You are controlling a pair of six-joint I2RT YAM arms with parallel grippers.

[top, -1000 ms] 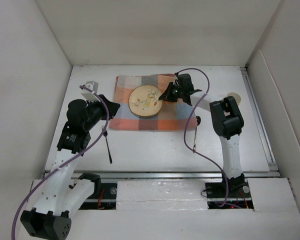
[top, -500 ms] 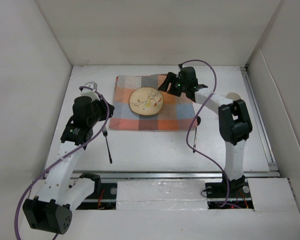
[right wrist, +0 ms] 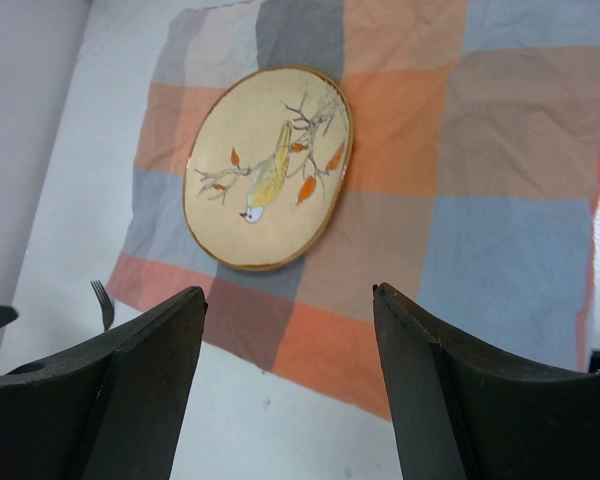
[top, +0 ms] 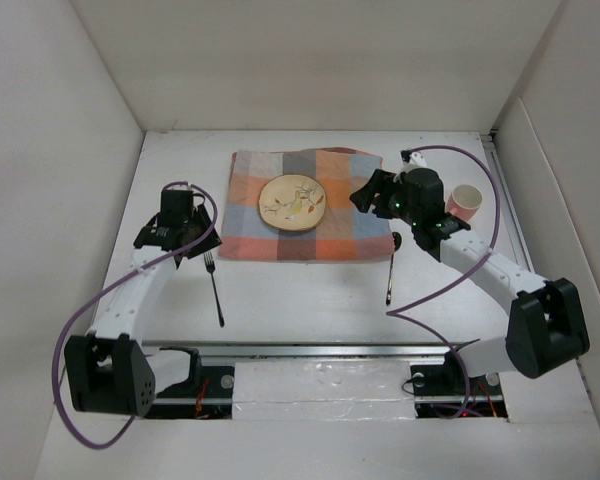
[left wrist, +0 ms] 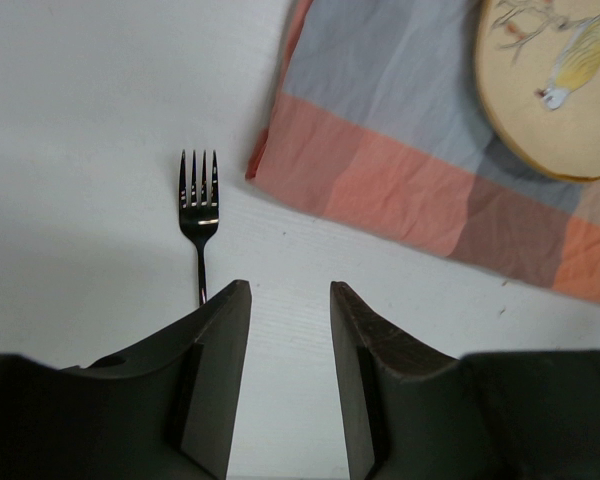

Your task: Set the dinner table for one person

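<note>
Both arms have shifted in the last second. The right arm has swung off the plate's rim toward the mat's right side, uncovering a cup, and the left arm has reached out low by the fork.

The dinner table (top: 310, 300) lies under both grippers. On it, ahead of both, is the checked placemat (top: 352, 228), with the bird-painted plate (right wrist: 268, 168) resting on it. I judge the plate to be done, so the fork looks like the next piece.

The left gripper (left wrist: 288, 290) has its fingers apart and holds nothing. The right gripper (right wrist: 288, 295) is spread wider and is also empty. The fork (left wrist: 198, 215) lies just ahead of the left gripper's left finger, tines pointing away and clear of the mat's corner.

Only the overhead view shows all of the dark spoon (top: 391, 268) below the right gripper and the pink cup (top: 465, 202) behind it. Only the wrist cameras show the gaps between the fingers.
</note>
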